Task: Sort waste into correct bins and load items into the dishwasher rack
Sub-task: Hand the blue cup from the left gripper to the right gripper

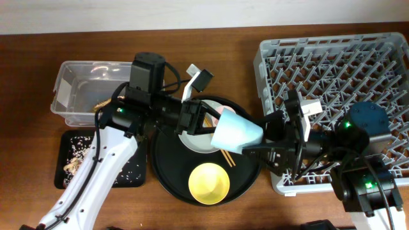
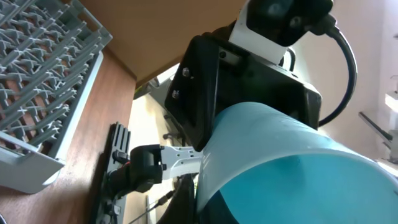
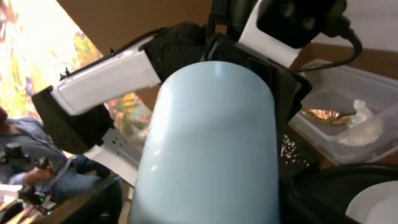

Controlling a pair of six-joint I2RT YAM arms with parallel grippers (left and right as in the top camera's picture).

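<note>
A light-blue cup [image 1: 236,133] hangs on its side above the large round black tray [image 1: 167,174], between my two grippers. My left gripper [image 1: 206,122] grips it at the left end; a dark finger lies against the cup's rim in the left wrist view [image 2: 292,155]. My right gripper [image 1: 263,135] straddles its right end, and the cup fills the right wrist view [image 3: 211,149]. On the tray lie a yellow bowl [image 1: 209,183], a pale plate [image 1: 193,140], wooden chopsticks [image 1: 227,158] and a pink cup [image 1: 224,110], partly hidden. The grey dishwasher rack [image 1: 332,61] stands at the right.
A clear tub [image 1: 69,75] at the back left holds a gold-brown wrapper [image 3: 320,114] and a white tissue [image 3: 367,121]. A shallow black tray [image 1: 67,142] in front of it holds tan crumbs [image 1: 77,153]. The rack's corner shows in the left wrist view [image 2: 37,74].
</note>
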